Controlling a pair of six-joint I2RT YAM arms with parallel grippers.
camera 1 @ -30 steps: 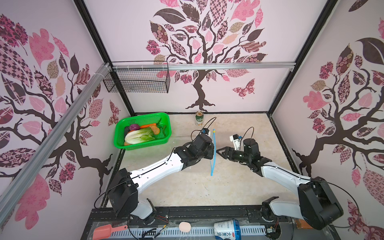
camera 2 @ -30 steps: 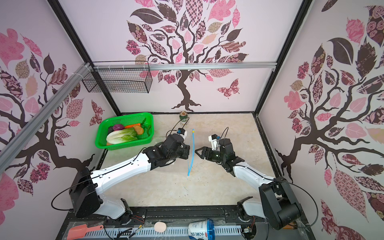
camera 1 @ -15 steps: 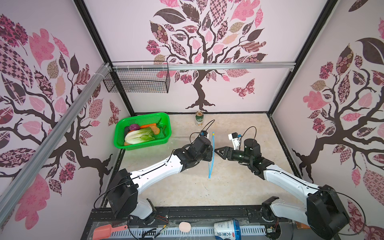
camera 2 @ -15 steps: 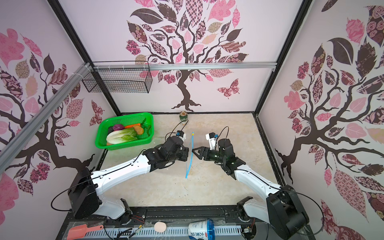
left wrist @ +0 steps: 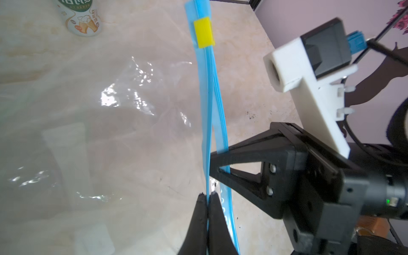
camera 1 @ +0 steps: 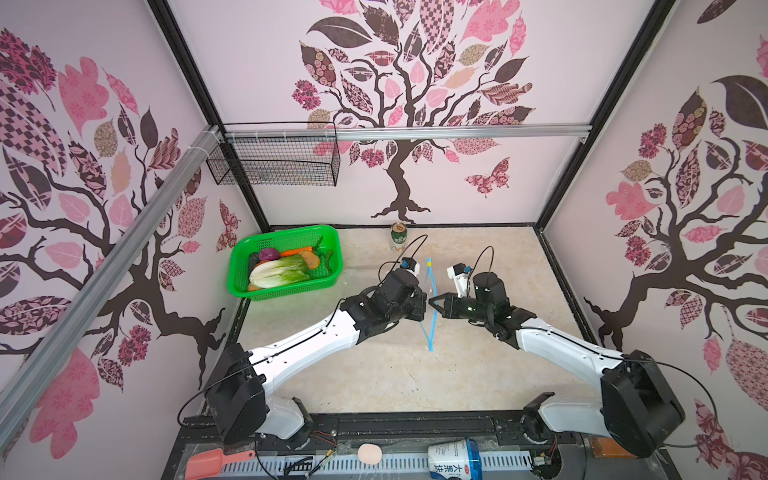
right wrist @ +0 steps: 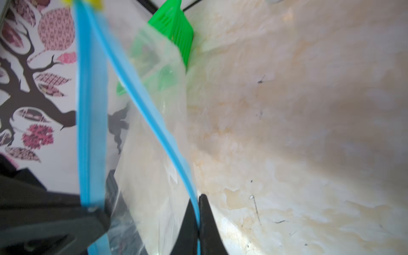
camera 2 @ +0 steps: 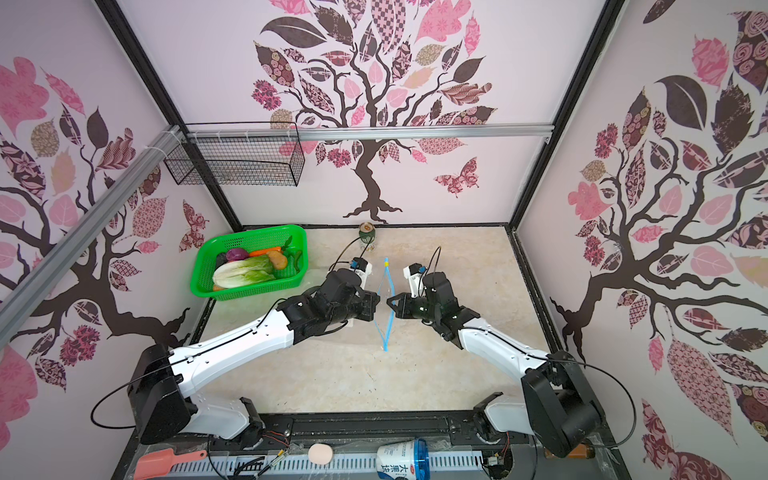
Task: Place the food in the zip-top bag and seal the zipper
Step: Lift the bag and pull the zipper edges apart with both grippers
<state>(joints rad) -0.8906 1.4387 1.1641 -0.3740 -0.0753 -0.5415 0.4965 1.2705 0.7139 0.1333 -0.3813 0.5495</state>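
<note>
Newly shut, the right gripper [right wrist: 198,199] clamps one zipper [left wrist: 206,99] lip; the left gripper [left wrist: 207,195] pinches the other, holding the zip-top bag [left wrist: 123,123] up mid-surface so its mouth can part for food [camera 1: 279,271] waiting in the basket [camera 1: 286,294].

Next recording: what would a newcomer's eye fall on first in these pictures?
The large clear crinkly zip-top bag, held up over the middle of the beige tabletop by its light-blue zipper strip: the left gripper and the right gripper each pinch one lip, the mouth slightly parted. Next, the bright green perforated plastic basket at the tabletop's far left corner, holding a white-and-green napa cabbage and other vegetables, none bagged yet.
</note>
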